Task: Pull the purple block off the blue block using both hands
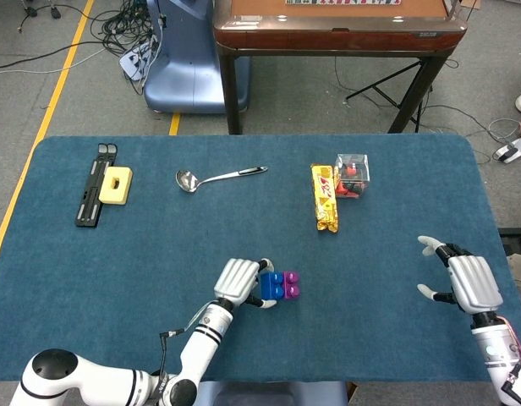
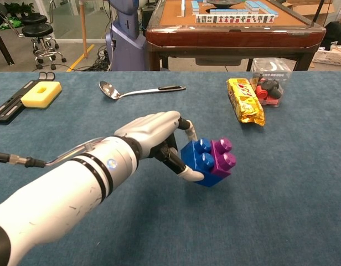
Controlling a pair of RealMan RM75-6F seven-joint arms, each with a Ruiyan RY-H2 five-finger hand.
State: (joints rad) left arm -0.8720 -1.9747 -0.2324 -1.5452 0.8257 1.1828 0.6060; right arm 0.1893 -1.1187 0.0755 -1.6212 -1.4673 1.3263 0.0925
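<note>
1. Nearest the camera, the left robot hand [image 2: 159, 133], silver-backed with white-tipped fingers, pinches the blue block [image 2: 197, 159] between thumb and fingers.
2. Studded and glossy, the purple block [image 2: 223, 158] is plugged onto the blue block's right side, near the counter's [image 1: 117, 279] front edge at mid-width.
3. At the front right corner, the right robot hand [image 1: 463, 279] hovers with fingers spread, holding nothing.
4. Farther back lie a metal spoon [image 1: 218, 178], a yellow foil snack packet [image 1: 326, 197], a clear box [image 1: 353, 173] and a yellow sponge [image 1: 116, 185].

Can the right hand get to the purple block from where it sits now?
Probably yes. The right hand is open, and bare table lies between it and the purple block, whose right side is exposed; the left hand grips only the blue block.
</note>
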